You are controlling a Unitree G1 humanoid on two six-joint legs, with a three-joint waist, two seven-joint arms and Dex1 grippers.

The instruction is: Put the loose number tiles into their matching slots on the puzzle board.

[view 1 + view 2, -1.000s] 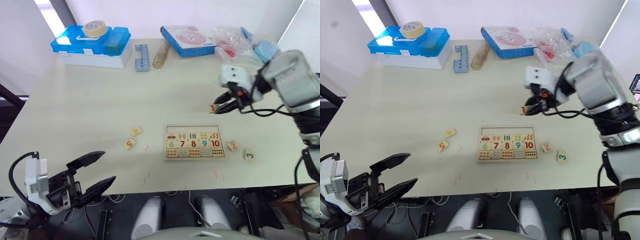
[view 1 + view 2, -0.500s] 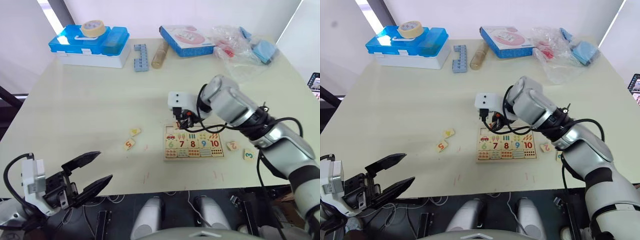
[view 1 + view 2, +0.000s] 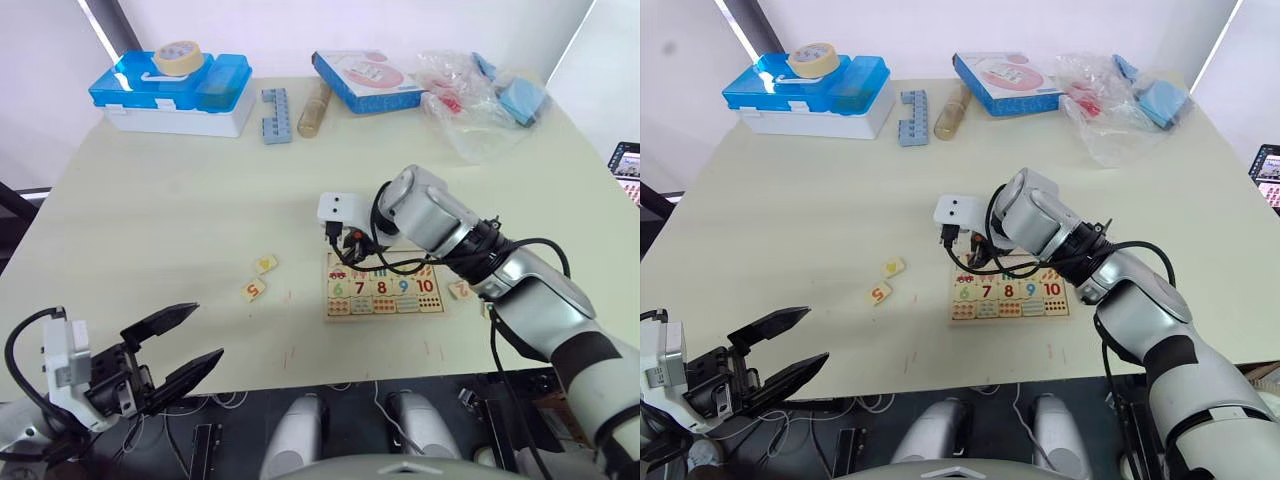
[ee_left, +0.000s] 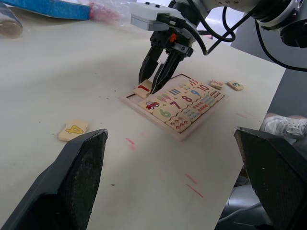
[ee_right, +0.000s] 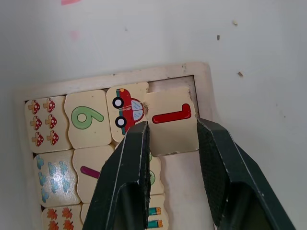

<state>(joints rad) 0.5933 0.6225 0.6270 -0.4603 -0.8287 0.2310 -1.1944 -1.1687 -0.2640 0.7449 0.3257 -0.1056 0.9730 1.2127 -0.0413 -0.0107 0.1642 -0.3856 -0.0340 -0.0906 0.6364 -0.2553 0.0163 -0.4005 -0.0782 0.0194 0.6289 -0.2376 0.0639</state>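
The red 1 tile (image 5: 171,120) sits at the far left corner of the puzzle board (image 3: 383,288), pinched between the two fingers of the right claw (image 5: 172,139), beside the car picture piece (image 5: 125,111). It looks slightly skewed against the frame, one edge seeming to ride on the rim, so it is probably not seated. To finish well, square the tile to the corner slot, press it down level, and part the fingers only once it lies flush. The left claw (image 3: 178,348) hangs spread wide over the near left part of the bench (image 3: 160,200). The 5 tile (image 3: 253,290) and yellow-marked tile (image 3: 265,264) wait left of the board.
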